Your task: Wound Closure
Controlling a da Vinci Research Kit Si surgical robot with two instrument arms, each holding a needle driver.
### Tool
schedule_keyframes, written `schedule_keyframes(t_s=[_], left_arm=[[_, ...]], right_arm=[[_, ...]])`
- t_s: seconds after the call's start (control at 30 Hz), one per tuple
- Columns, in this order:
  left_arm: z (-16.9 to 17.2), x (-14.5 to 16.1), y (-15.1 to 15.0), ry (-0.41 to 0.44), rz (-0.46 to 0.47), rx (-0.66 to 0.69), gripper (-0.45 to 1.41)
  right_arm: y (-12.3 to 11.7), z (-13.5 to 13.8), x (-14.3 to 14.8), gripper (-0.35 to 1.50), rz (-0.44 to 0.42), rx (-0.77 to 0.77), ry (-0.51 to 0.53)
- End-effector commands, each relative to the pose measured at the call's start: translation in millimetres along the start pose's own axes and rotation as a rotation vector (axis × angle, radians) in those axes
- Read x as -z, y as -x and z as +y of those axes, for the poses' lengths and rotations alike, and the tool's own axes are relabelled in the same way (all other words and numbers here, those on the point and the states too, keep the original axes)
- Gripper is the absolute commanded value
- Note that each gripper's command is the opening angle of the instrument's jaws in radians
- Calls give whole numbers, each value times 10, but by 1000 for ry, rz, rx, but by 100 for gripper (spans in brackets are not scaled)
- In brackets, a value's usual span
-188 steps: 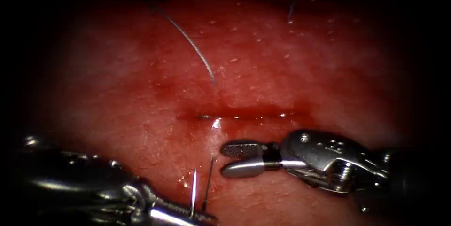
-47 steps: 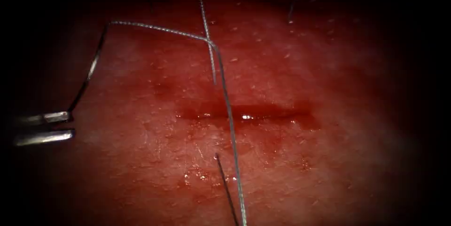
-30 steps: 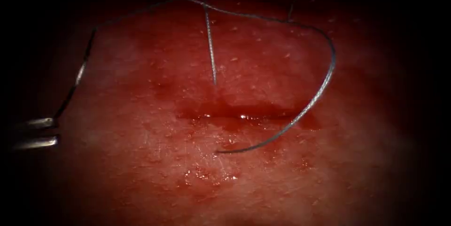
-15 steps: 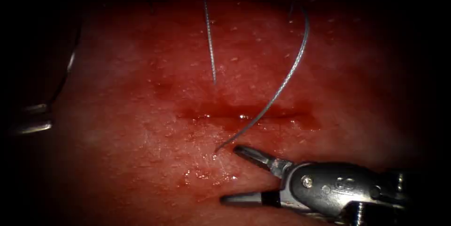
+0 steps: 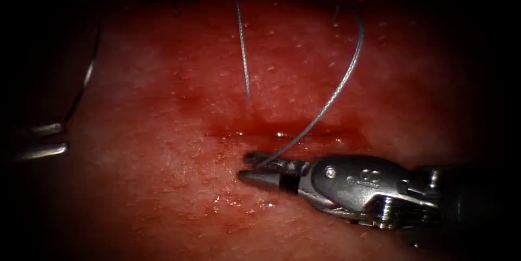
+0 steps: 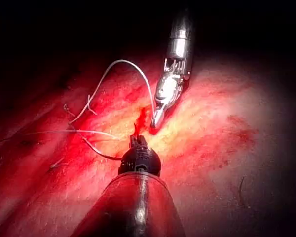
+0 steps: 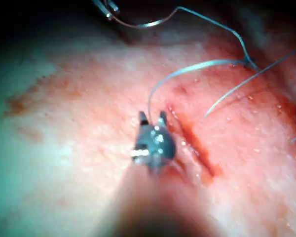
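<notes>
Now the thread (image 5: 336,90) has a new holder. Half a second ago it lay free where it comes out of the tissue (image 5: 163,185), just below the cut (image 5: 304,129), near the cut's left end. The right pincer (image 5: 255,167) sat beside it with its jaws wide apart. The jaws have since come almost together, and the thread lies between them, so I judge that this pincer is clenched on the thread. From there the thread rises in a big bow over the cut and goes off to the far side. One more bit of thread stands straight above the cut and goes down into the tissue there. Far off to the left is the needle (image 5: 87,74). It is up in the air and not in the tissue. The left pincer (image 5: 46,140) grips it near the end away from the thread, and it has stayed out at that edge for the last second or so. So one stitch's thread already runs under the cut, and each pincer now has one end of the length pulled through. Red fluid (image 5: 347,139) sits wet along the cut.
</notes>
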Motion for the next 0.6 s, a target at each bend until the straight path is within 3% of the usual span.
schedule_keyframes(t_s=[0.03,0.17,0.37,0.4,0.47,0.6], left_arm=[[2,-7,2,1,1,-1,-45],[3,-8,2,3,2,-1,-45],[8,-13,3,11,9,-4,-45],[9,-15,3,21,15,-4,-45],[11,-16,2,24,16,-4,-45],[19,-23,-5,41,26,4,-45]], right_arm=[[2,-5,0,-35,0,-4,6],[-2,-10,11,-35,-5,-8,-4],[-10,-48,53,-35,5,7,-42],[-16,-65,69,-35,5,18,-64],[-18,-73,76,-35,4,21,-76],[-34,-131,111,-35,1,46,-135]])
